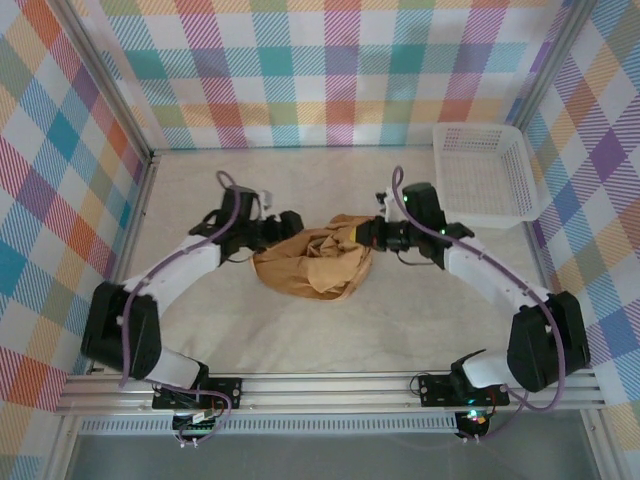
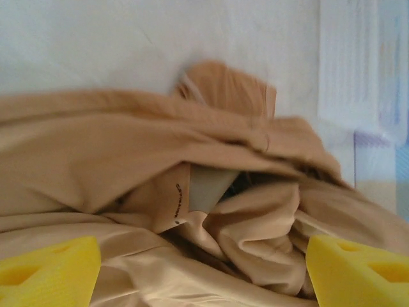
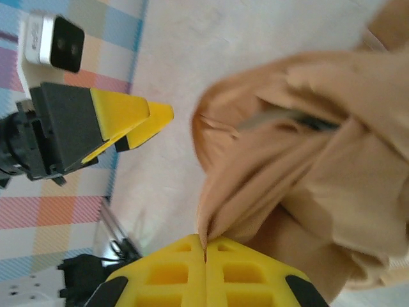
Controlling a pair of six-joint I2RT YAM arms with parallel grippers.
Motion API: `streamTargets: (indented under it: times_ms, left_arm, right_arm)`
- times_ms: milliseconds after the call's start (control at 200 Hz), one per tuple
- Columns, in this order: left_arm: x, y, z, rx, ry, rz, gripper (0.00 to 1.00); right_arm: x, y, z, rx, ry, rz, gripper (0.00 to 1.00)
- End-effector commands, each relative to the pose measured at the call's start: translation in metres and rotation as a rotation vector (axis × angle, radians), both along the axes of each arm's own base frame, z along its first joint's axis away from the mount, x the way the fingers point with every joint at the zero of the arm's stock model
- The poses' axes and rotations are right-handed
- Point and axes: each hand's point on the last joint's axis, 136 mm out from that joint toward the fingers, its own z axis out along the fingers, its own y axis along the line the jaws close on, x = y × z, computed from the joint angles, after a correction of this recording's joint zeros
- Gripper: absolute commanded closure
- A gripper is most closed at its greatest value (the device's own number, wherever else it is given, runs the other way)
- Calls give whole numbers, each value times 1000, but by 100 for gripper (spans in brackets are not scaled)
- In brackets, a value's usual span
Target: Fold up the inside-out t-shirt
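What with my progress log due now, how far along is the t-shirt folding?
Done: nothing is folded yet; the t-shirt lies crumpled in a heap. In hand: the right gripper is shut on a pinch of its cloth, while the left gripper is open at the heap's edge. Left: spread it flat, then make every fold.

The crumpled tan t-shirt lies bunched mid-counter. The left gripper meets its far left edge, the right gripper its far right edge. A white mesh basket sits in the far right corner.
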Motion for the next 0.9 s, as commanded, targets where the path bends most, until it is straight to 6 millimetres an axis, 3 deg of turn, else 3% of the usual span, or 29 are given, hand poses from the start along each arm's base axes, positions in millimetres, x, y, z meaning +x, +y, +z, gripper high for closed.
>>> streamTargets:
  times_ms: [0, 175, 245, 335, 400, 445, 495, 585, 665, 785, 895]
  left_arm:
    - [1, -39, -17, -67, 49, -73, 16]
    - [5, -68, -60, -39, 131, -102, 21]
    - [11, -70, -71, -38, 149, -82, 37]
    - [20, -63, -72, 18, 165, -51, 75]
    - [31, -55, -50, 33, 153, -26, 100]
    - [38, -48, -28, 49, 132, -18, 100]
    - [49, -38, 10, 80, 74, -5, 100]
    - [66, -11, 81, 121, -35, 36, 100]
    - [74, 17, 129, 100, -110, 88, 100]
    - [72, 65, 157, 77, -143, 173, 100]
    - [63, 92, 147, 67, -122, 228, 100]
  right_arm:
    - [8, -10, -6, -29, -84, -41, 100]
    - [8, -12, -5, -37, -83, -44, 100]
    - [8, -11, -3, -37, -84, -43, 100]
    - [11, -14, 0, -58, -92, -57, 100]
    - [16, -23, -2, -103, -95, -92, 100]
    - [22, -32, -3, -128, -93, -131, 100]
    - [32, -47, -2, -144, -85, -195, 100]
    - [54, -85, -2, -141, -25, -362, 100]
    - [65, -123, -12, -141, 84, -525, 100]
    - [65, -155, -29, -176, 167, -624, 100]
    - [58, -160, -43, -220, 191, -628, 100]
